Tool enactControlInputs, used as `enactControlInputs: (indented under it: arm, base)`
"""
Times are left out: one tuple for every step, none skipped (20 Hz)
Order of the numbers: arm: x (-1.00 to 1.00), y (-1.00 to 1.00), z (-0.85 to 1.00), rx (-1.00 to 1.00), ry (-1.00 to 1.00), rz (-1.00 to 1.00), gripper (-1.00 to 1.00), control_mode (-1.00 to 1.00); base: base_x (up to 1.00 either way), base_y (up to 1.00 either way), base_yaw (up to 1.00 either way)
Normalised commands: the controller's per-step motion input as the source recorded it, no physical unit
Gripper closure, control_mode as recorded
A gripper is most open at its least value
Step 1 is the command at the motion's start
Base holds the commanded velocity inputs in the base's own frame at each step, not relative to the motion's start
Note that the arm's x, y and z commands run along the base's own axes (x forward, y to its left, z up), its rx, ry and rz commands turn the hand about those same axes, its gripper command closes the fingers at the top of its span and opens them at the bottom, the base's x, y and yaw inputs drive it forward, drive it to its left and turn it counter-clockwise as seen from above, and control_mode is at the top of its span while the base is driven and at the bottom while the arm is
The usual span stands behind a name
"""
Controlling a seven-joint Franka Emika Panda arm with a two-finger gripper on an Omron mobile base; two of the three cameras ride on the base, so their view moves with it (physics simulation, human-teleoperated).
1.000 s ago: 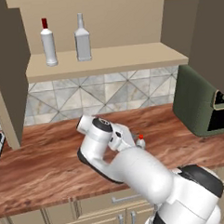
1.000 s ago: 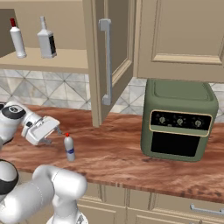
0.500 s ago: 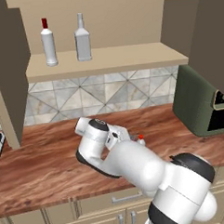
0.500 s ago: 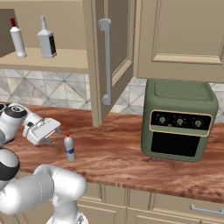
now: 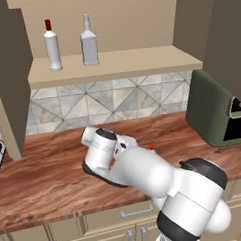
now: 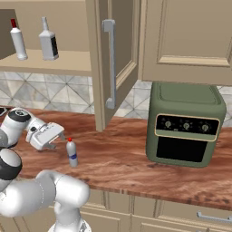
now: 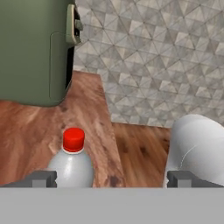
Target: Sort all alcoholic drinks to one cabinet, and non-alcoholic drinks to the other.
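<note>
Two alcoholic drinks stand on the shelf of the open left cabinet (image 5: 124, 63): a slender white bottle with a dark red cap (image 5: 52, 46) (image 6: 18, 41) and a squarish clear long-necked bottle (image 5: 89, 41) (image 6: 48, 41). A non-alcoholic drink, the small clear bottle with red cap and blue label (image 6: 71, 152) (image 7: 72, 164), stands on the counter. My gripper (image 6: 58, 138) (image 7: 111, 179) is low over the counter, open and pointing at this bottle. In the hand view the bottle stands just ahead of the jaws, close to the left fingertip (image 7: 41, 178). The right cabinet (image 6: 186, 41) is closed.
A green air fryer (image 6: 186, 124) (image 5: 217, 112) stands on the wooden counter (image 6: 118, 158) to the right. The open cabinet door (image 6: 120, 54) with its grey bar handle (image 6: 110, 63) juts out above the counter. A tiled backsplash (image 5: 116, 100) runs behind.
The hand has stayed almost still beside the small bottle with its jaws open. The arm's lower links have shifted slightly.
</note>
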Motion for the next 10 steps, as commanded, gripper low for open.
enactControlInputs:
  arm:
    - [0.2,0.0,-0.18,0.0,0.0,0.0,-1.0,-1.0]
    - [0.21,0.0,-0.17,0.0,0.0,0.0,-1.0,-1.0]
    - [0.22,0.0,-0.16,0.0,0.0,0.0,-1.0,-1.0]
    - [0.23,0.0,-0.16,0.0,0.0,0.0,-1.0,-1.0]
    - [0.18,0.0,-0.14,0.0,0.0,0.0,-1.0,-1.0]
    - [0.19,0.0,-0.1,0.0,0.0,0.0,-1.0,-1.0]
    - [0.16,0.0,-0.1,0.0,0.0,0.0,-1.0,-1.0]
    - [0.2,0.0,-0.11,0.0,0.0,0.0,-1.0,-1.0]
    - [0.21,0.0,-0.11,0.0,0.0,0.0,-1.0,-1.0]
    - [0.19,0.0,-0.11,0.0,0.0,0.0,-1.0,-1.0]
  base:
    - [0.0,0.0,0.0]
    - [0.0,0.0,0.0]
    - [0.0,0.0,0.0]
    - [0.0,0.0,0.0]
    - [0.0,0.0,0.0]
    - [0.0,0.0,0.0]
    - [0.0,0.0,0.0]
    - [0.0,0.0,0.0]
    - [0.0,0.0,0.0]
    - [0.0,0.0,0.0]
